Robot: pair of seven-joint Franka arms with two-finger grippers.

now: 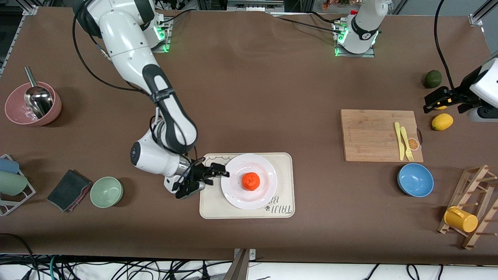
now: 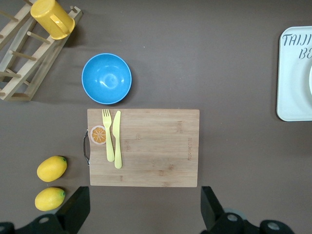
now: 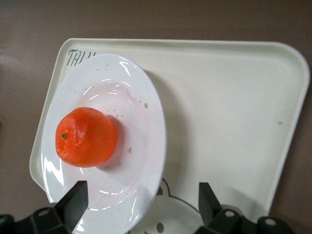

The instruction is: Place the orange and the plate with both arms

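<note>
The orange (image 1: 251, 181) sat in the middle of the plate (image 1: 268, 171), and the plate rested on the cream tray (image 1: 286, 182), toward the front camera's edge of the table. The right gripper (image 1: 218, 172) hovered low at the plate's rim on the side toward the right arm's end, fingers spread and gripping nothing (the right wrist view showed both fingertips well apart with the rim between them). By my reading the placing looked all but done, so the sound move would be to draw that gripper straight back and up, clear of the rim, without nudging the plate or setting the fruit rolling.

The left gripper (image 1: 443, 102) waited, jaws released, above the two lemons (image 2: 51, 168) near the cutting board (image 2: 156, 146), holding nothing.

As for writing: the tray carried printed letters, "TAIJI" and the start of a second line, "B", the rest hidden by the plate.
</note>
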